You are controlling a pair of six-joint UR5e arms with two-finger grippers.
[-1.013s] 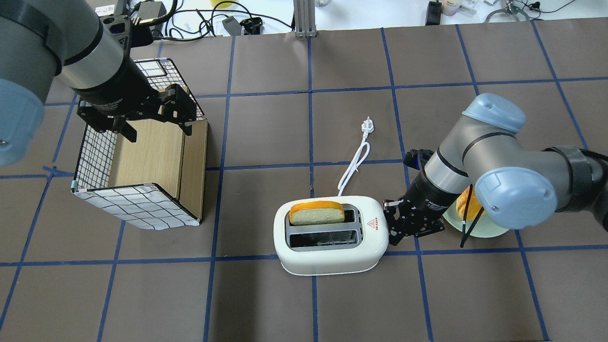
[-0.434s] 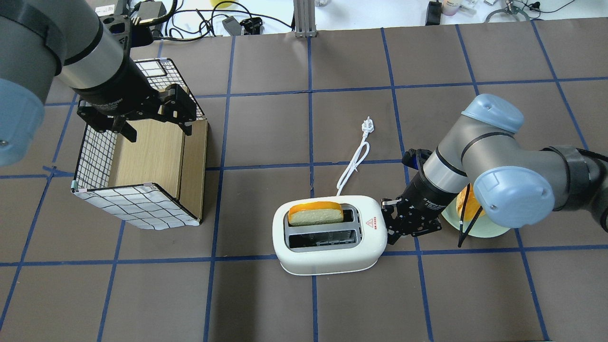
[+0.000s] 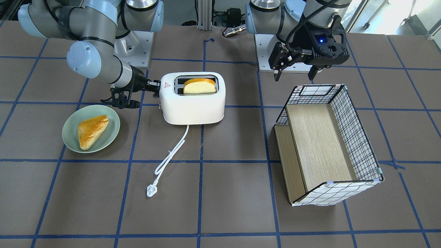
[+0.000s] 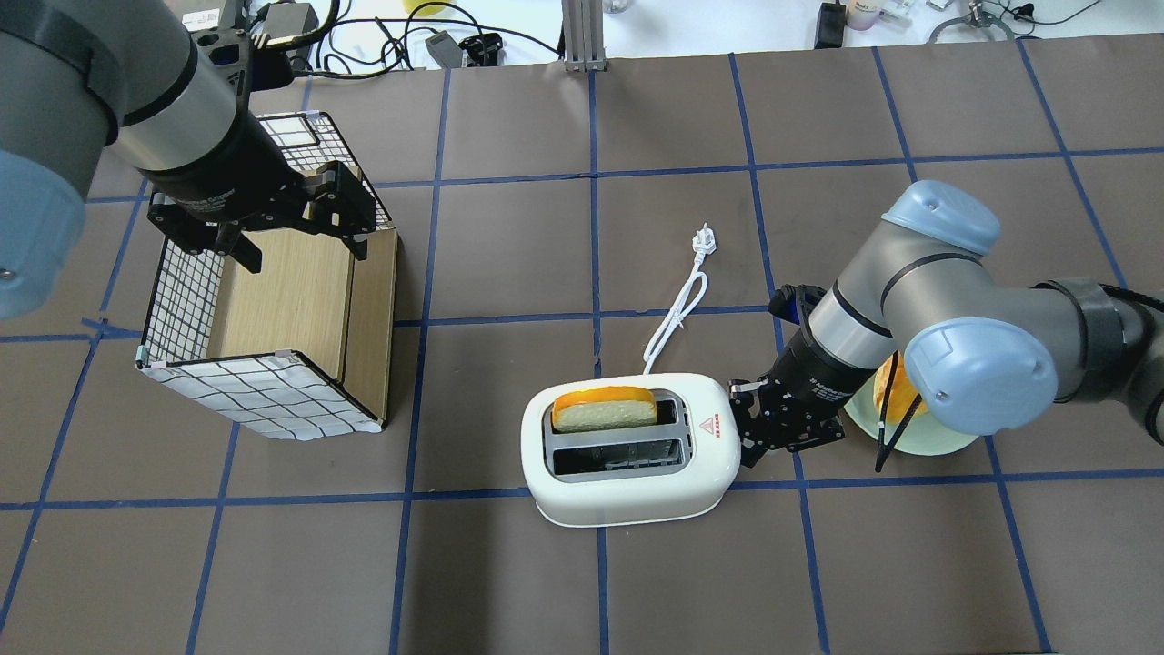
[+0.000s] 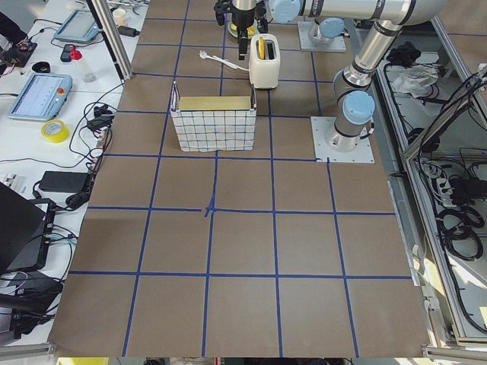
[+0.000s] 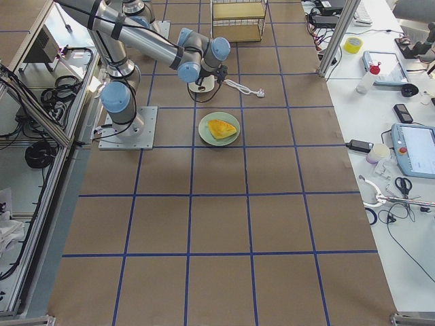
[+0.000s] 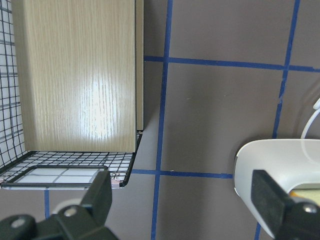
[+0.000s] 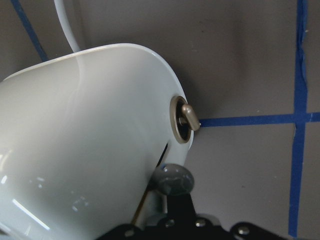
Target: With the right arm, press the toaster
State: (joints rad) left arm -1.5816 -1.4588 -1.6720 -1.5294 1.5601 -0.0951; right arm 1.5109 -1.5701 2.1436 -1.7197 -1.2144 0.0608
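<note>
The left gripper [image 7: 182,192] hangs over the brown table [image 7: 220,115], its black fingers [image 7: 100,192] spread wide, a wood-floored wire basket [image 7: 65,162] beyond one and the toaster [image 7: 280,160] beside the other.

Overhead and front views look down on the toaster [image 4: 629,448] from opposite sides; side views stand far off, wrist cameras near.

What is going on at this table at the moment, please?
The right pincer, shut, is against the lever end of the white toaster, at the lever knob. A slice of bread stands high in one slot, but the lever looks at least partly pressed down. The left pincer hangs open above the wire basket.
</note>
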